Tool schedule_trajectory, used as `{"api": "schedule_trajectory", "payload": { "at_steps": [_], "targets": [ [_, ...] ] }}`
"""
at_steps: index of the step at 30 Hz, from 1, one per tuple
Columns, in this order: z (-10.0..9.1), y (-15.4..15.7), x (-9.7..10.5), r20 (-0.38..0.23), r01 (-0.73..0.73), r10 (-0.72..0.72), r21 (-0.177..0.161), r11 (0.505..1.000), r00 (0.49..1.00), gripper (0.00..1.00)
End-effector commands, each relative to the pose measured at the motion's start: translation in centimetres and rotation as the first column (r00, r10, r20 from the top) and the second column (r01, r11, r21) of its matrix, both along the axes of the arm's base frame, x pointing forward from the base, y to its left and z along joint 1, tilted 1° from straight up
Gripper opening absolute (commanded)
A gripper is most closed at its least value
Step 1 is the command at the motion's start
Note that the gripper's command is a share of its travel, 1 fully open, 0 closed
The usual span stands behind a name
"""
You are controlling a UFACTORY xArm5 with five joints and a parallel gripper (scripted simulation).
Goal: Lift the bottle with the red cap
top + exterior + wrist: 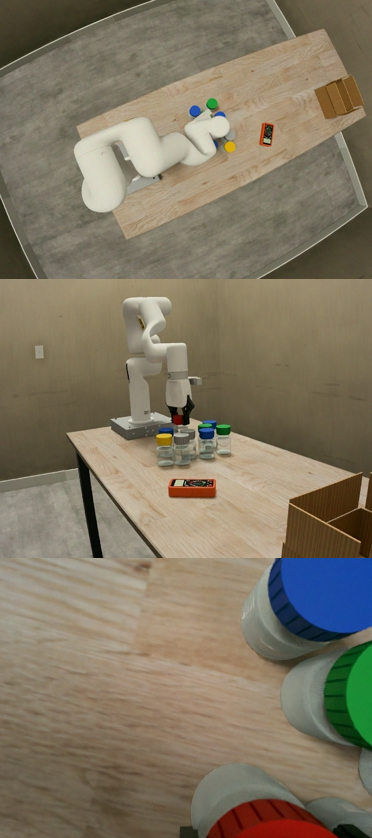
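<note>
Hiding under the arm (pixel 156 144) overhead: red-capped bottle (pixel 178 420).

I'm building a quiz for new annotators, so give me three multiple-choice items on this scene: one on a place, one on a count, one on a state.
1. Where does the orange multimeter lie?
A. inside the cardboard box
B. flat on the table, apart from the bottles
C. on the arm's base plate

2. How many grey-capped bottles show in the exterior view?
A. two
B. none
C. five

3. What state is the gripper in?
A. open above the table
B. shut on nothing
C. shut on the red-capped bottle

Key: 1 B, it lies on bare wood nearer the camera than the cluster. 2 A, two grey caps show. 3 C, the jaws flank the red cap.
</note>
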State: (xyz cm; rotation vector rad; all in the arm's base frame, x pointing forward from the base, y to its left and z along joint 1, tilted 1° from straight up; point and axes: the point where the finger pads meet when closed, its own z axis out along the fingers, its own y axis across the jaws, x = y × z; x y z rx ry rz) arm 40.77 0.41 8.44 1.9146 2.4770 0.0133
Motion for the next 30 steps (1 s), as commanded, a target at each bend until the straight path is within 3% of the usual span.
{"api": "schedule_trajectory", "payload": {
  "at_steps": [1, 25, 26, 30],
  "targets": [
    [0.5, 0.0, 0.1, 0.004, 0.000, 0.000, -0.011, 1.000, 1.000, 0.00],
    [2.2, 0.0, 0.1, 0.004, 0.000, 0.000, -0.015, 1.000, 1.000, 0.00],
    [2.2, 0.0, 0.1, 0.004, 0.000, 0.000, 0.000, 1.000, 1.000, 0.00],
    [2.2, 0.0, 0.1, 0.004, 0.000, 0.000, 0.000, 1.000, 1.000, 0.00]
  ]
}}
